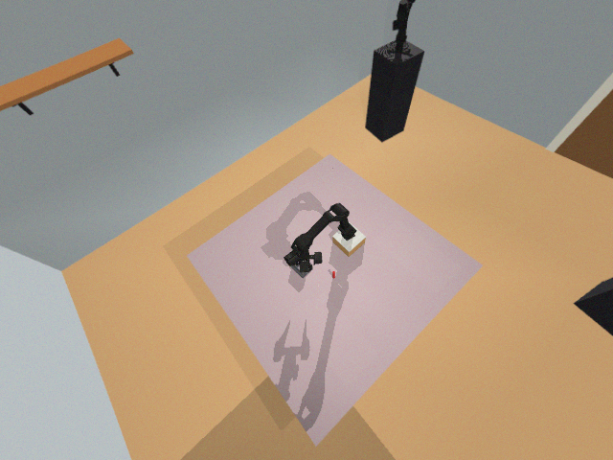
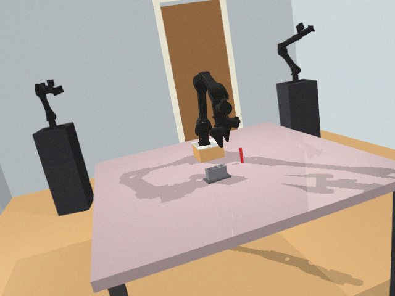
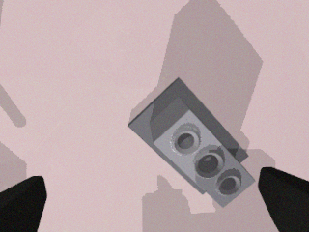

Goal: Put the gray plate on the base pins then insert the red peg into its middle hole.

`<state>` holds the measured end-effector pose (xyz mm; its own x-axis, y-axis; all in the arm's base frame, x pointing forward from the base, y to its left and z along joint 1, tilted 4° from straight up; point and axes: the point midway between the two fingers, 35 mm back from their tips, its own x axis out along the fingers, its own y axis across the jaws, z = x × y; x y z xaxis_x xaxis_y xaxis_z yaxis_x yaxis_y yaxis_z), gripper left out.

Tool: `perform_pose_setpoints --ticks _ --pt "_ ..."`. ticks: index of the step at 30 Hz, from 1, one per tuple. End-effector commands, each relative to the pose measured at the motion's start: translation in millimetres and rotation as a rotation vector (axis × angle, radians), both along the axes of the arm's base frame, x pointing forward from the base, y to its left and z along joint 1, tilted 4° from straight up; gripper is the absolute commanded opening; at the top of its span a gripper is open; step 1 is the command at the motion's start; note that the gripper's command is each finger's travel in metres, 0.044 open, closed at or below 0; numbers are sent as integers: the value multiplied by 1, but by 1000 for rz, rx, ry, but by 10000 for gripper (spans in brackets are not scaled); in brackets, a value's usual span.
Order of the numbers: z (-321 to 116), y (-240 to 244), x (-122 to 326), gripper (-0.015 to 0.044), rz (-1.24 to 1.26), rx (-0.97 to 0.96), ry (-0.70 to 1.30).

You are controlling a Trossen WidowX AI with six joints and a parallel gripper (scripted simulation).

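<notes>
The gray plate (image 2: 216, 172) (image 3: 182, 157), a light gray block with three round holes in its top, sits level on the darker base (image 2: 208, 181) (image 3: 145, 118). No gap shows between them in the exterior view. The pins are hard to make out inside the holes. In the top view the arm hides most of both. The red peg (image 1: 333, 274) (image 2: 241, 155) stands upright on the table, apart from the base, and is outside the wrist view. My gripper (image 2: 224, 143) (image 3: 154, 184) is wide open and empty, raised above the plate, which lies turned at an angle between the fingers in the wrist view.
The arm stands on a white-topped orange box (image 1: 348, 248) (image 2: 208, 155) on the pink table (image 1: 405, 277) (image 2: 159, 229), behind the base in the exterior view. Dark pedestals (image 1: 391, 99) (image 2: 60, 172) with other arms stand off the table.
</notes>
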<state>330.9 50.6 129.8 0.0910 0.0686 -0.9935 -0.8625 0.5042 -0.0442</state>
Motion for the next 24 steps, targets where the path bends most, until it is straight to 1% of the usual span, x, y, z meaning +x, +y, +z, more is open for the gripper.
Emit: perform_pose_setpoints --ticks 1,24 --pt "-5 46 -45 440 -663 47 65" --pt "-10 90 -103 440 -1595 125 131"
